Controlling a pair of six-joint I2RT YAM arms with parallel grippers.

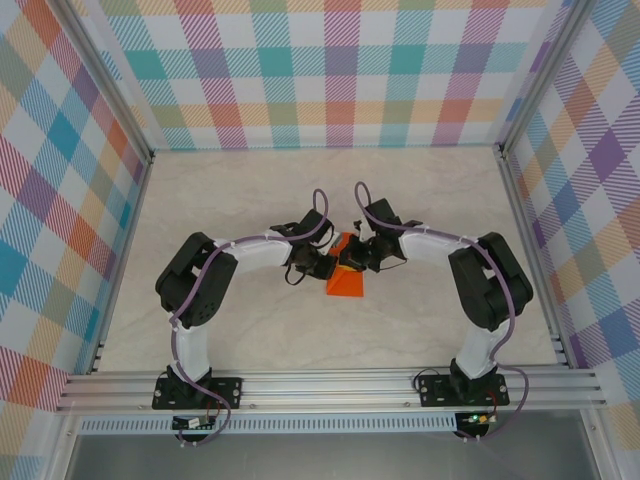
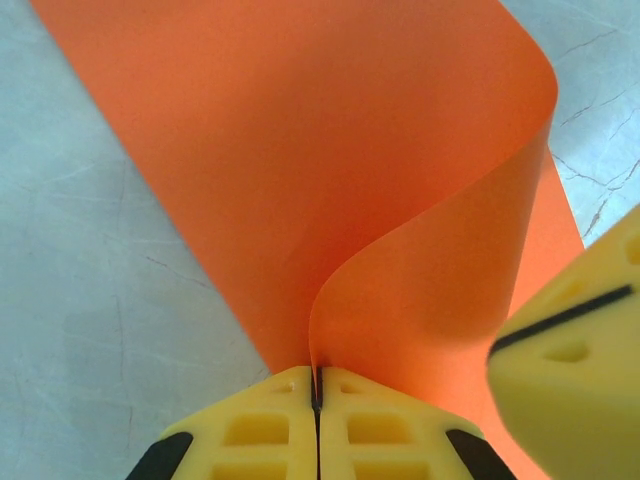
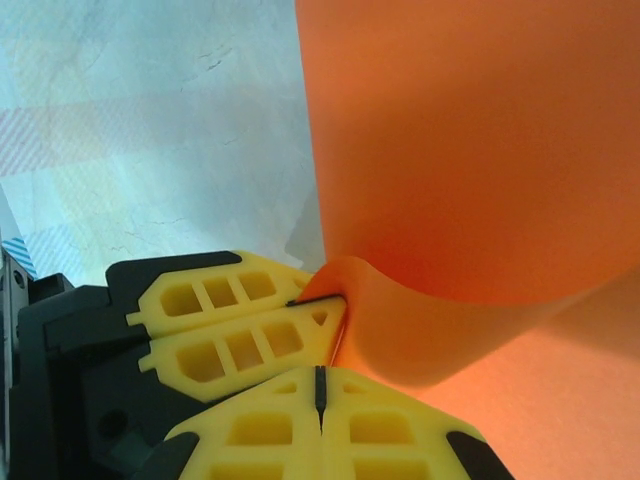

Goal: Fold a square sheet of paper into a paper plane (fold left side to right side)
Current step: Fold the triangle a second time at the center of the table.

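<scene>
pale marbled tabletop (image 1: 250,200); plaid walls (image 1: 340,70) around; aluminium rail (image 1: 330,385) near edge.

The left arm (image 1: 215,275) and right arm (image 1: 470,270) have black joints, white links, looping purple cables (image 1: 320,205), black bolted bases (image 1: 190,390) and slotted yellow claw fingers (image 2: 255,430).

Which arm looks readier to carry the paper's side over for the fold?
Probably left: the left tool is shut on the orange sheet's lifted, curling edge; the right tool is shut beside it.
</scene>
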